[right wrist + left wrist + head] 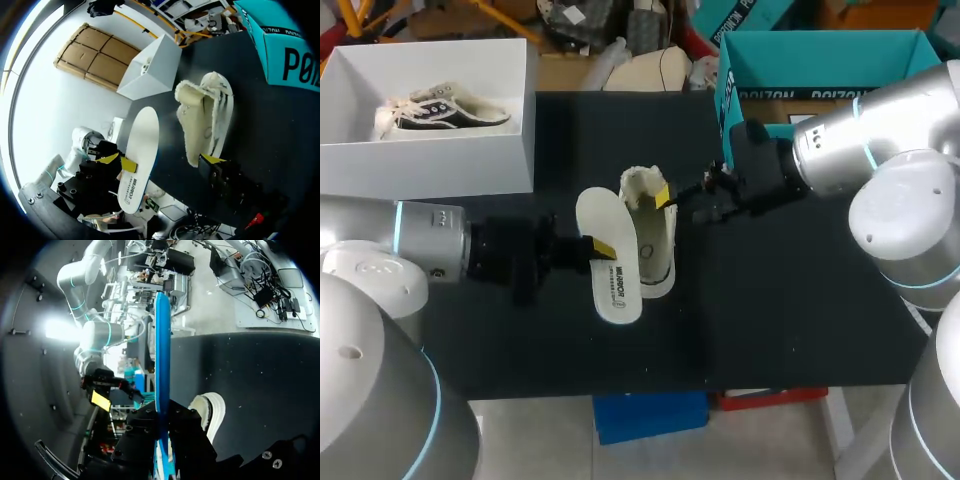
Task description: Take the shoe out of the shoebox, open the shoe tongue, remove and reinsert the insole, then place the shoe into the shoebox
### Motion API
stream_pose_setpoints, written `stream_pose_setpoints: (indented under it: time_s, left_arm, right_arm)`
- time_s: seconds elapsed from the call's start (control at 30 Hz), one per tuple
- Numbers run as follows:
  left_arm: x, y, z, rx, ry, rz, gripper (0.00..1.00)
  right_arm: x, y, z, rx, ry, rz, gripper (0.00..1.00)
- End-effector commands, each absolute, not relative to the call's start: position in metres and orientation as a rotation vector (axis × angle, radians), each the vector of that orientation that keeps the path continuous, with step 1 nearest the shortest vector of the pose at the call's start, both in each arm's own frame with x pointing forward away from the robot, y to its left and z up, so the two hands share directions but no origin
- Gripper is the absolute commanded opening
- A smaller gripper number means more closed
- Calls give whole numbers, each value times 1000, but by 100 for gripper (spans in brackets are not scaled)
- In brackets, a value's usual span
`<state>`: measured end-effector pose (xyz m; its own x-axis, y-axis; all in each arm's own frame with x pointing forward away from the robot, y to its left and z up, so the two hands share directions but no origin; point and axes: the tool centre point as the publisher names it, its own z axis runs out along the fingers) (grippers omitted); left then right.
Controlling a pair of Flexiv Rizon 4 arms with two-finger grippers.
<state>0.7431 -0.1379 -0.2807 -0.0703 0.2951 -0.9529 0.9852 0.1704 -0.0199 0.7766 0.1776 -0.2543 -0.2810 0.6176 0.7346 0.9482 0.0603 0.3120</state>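
A white shoe [655, 235] with fleecy lining lies on the black table mat, its opening toward the back; it also shows in the right wrist view [205, 117] and beside the left fingers [210, 410]. Its white insole [610, 265] is out of the shoe, held at the shoe's left by my left gripper [603, 247], which is shut on its edge. In the left wrist view the insole [162, 355] stands edge-on with its blue underside showing. My right gripper [685, 195] is open at the shoe's right side, one yellow fingertip [212, 159] above the shoe's rim.
The white shoebox [430, 165] stands at the back left with a dark low sneaker [445, 112] in it. A teal cardboard box [820, 50] stands at the back right, close behind my right arm. The mat's front edge [670, 385] lies below the shoe.
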Motion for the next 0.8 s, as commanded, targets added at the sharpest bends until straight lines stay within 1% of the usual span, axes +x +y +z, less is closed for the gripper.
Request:
stream_pose_setpoints:
  time_s: [0.03, 0.23, 0.5, 0.8]
  left_arm:
    - [743, -139, -280, 1282, 1545, -953, 0]
    - [731, -131, -291, 1412, 1658, -1022, 0]
    - [717, -133, -291, 1446, 1672, -1127, 0]
    - [711, -138, -293, 1460, 1679, -1159, 0]
  right_arm:
    - [777, 178, -254, -1570, -1976, -1053, 100]
    - [755, 166, -260, -1610, -2152, -899, 100]
    - [718, 139, -266, -1769, -2093, -904, 100]
    - [697, 115, -268, -1895, -2045, -929, 100]
